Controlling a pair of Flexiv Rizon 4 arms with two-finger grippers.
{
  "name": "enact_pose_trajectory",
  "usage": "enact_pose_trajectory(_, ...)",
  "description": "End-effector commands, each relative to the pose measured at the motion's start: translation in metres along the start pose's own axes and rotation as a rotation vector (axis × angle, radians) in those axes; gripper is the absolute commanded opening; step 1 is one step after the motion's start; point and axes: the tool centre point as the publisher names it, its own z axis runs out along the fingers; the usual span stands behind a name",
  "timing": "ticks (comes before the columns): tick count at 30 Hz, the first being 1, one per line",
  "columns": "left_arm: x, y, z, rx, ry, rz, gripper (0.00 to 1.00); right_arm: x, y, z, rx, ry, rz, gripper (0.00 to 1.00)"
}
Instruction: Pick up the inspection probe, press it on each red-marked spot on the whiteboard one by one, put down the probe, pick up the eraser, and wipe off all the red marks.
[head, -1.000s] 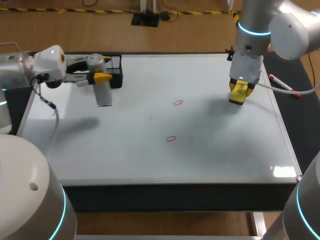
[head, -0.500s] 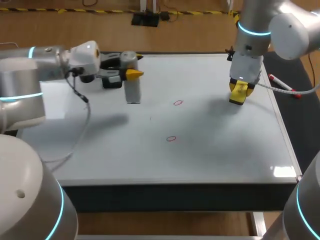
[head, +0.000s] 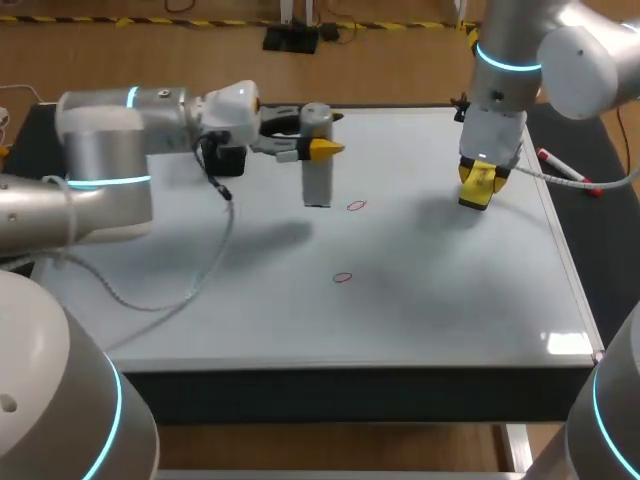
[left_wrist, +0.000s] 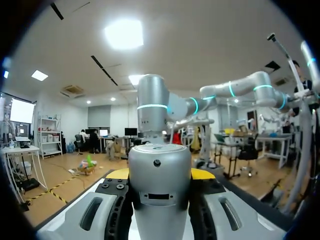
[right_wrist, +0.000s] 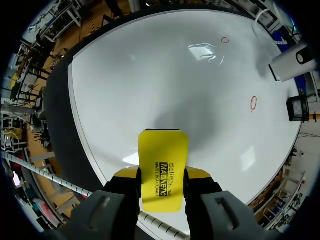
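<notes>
Probe (head: 317, 175) clamped upright in left gripper (head: 322, 150), mostly blocking its yellow tips in wrist view; right gripper (head: 478, 188) clamped on eraser (right_wrist: 163, 160), whiteboard (head: 430, 300) contact unclear.

The dark table (head: 350, 392) stands on a floor (head: 390, 60) of warm brown planks. A strip of yellow-and-black tape (head: 150, 20) runs along the far side of that floor, with a black stand base (head: 292, 38) just beside it. Overhead, the left wrist view shows a pale ceiling (left_wrist: 200, 55) with a bright square light panel (left_wrist: 122, 34), smaller panels farther back and dark slots between them, and a white shelf unit (left_wrist: 48, 135) stands near the far wall.
</notes>
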Motion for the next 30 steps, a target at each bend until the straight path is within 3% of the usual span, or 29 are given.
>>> enact_pose_trajectory(1, -0.009, 0.009, 0.027, 0.006, 0.011, 0.001, 0.00, 0.000, 0.000, -0.001, 0.003, 0.003, -0.002, 0.00)
enact_pose_trajectory(10, -0.015, 0.021, 0.046, 0.010, 0.036, 0.005, 0.00, 0.000, 0.000, -0.001, 0.003, 0.003, -0.002, 0.00)
enact_pose_trajectory(30, -0.038, 0.047, 0.054, 0.010, 0.028, -0.004, 0.00, 0.000, 0.000, -0.001, 0.003, 0.003, -0.002, 0.00)
